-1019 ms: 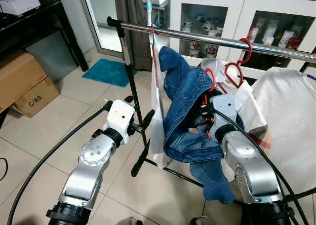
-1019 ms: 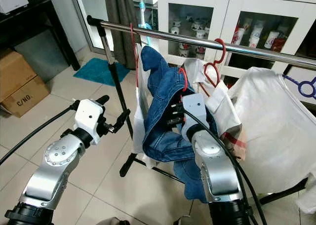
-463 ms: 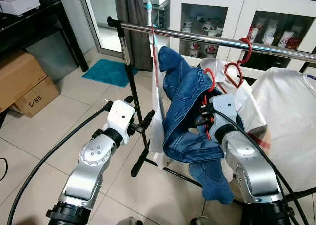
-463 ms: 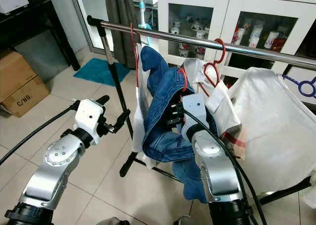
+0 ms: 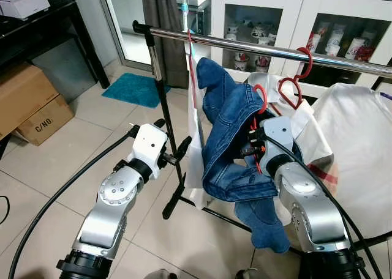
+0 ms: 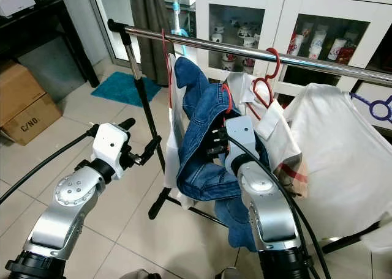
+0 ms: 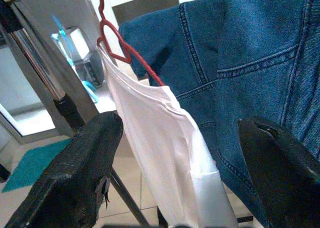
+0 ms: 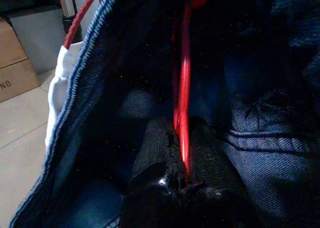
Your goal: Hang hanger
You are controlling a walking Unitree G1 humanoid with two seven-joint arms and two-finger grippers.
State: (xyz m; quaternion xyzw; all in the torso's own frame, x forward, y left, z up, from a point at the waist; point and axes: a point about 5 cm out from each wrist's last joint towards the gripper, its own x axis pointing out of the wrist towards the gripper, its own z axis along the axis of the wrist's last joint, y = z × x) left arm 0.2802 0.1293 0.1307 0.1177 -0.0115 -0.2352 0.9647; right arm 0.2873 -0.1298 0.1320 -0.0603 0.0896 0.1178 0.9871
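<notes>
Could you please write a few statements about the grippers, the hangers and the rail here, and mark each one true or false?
1. The right gripper is shut on the red hanger that carries the denim garment. True.
2. That hanger's hook is already over the metal rail. False: it sits below the rail, not yet hung.
3. The left gripper is clamped on the white garment. False: its fingers stand open, holding nothing.
4. Another red hanger hooks over the rail to the right of the denim. True.
5. A cardboard box stands on the floor at left. True.
</notes>
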